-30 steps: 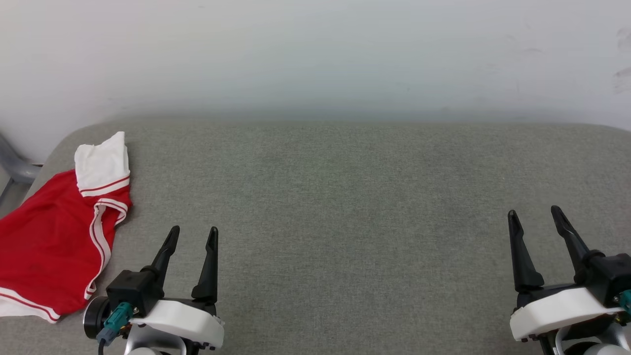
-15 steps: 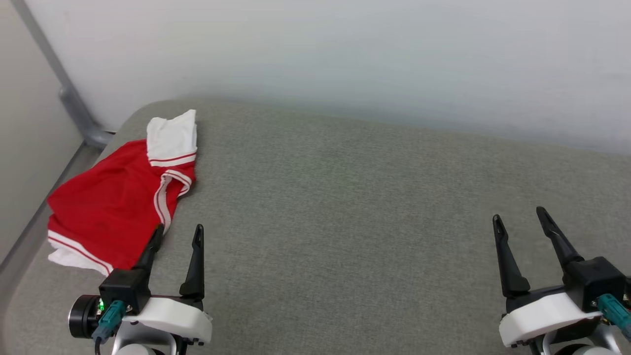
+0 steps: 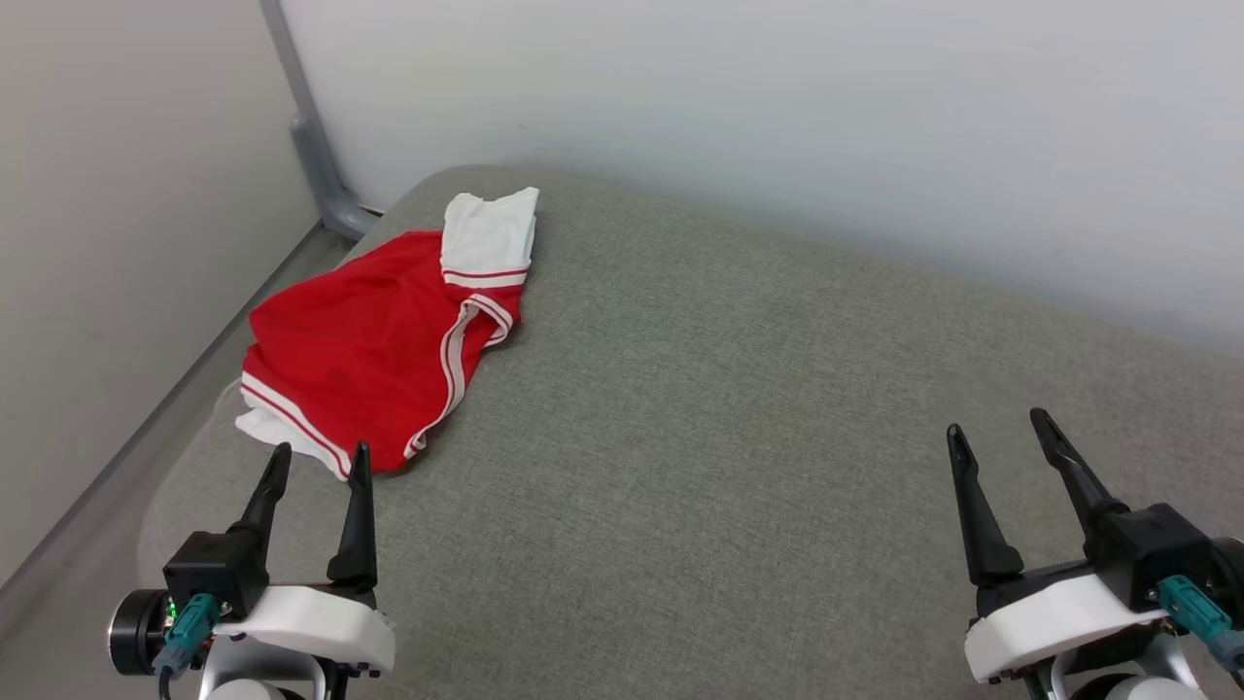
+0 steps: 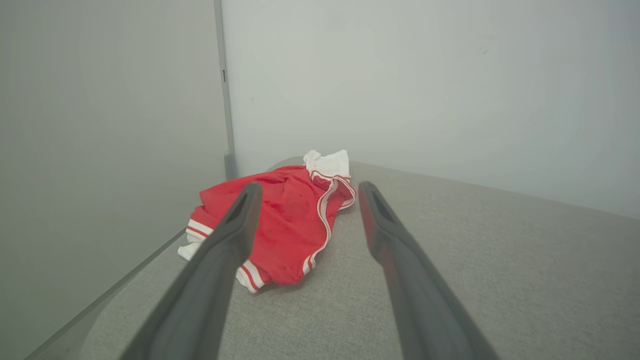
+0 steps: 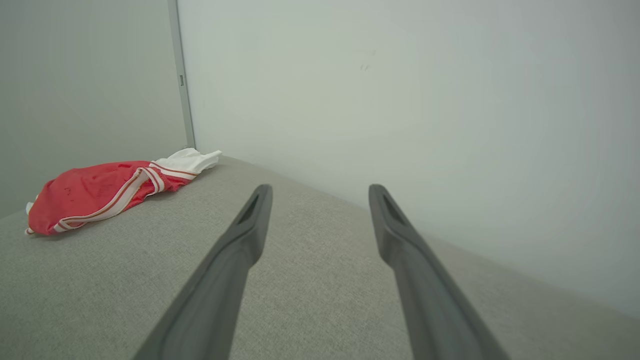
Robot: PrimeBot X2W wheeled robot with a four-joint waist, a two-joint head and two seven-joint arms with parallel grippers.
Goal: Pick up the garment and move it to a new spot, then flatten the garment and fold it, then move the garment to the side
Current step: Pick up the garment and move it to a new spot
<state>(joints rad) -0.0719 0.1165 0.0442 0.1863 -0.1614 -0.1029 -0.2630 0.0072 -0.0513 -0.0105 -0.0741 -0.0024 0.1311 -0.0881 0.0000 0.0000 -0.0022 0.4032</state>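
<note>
The garment (image 3: 369,340), bright red with a white sleeve and red-and-white stripe trim, lies crumpled at the far left corner of the grey padded surface (image 3: 739,408). It also shows ahead in the left wrist view as the garment (image 4: 290,225) and off to the left in the right wrist view as the garment (image 5: 100,192). My left gripper (image 3: 321,452) stands open just short of its near hem, nothing between the fingers. My right gripper (image 3: 999,423) is open too, far to the right over bare fabric.
A pale wall (image 3: 777,117) runs along the back of the surface. A grey metal post (image 3: 311,136) stands in the corner behind the garment, with another wall (image 3: 117,243) on the left. The surface's rounded left edge (image 3: 165,486) lies close to my left gripper.
The camera has turned left, so the whole picture has shifted right and the corner post has come into view. Both grippers stay open, and the garment lies as before.
</note>
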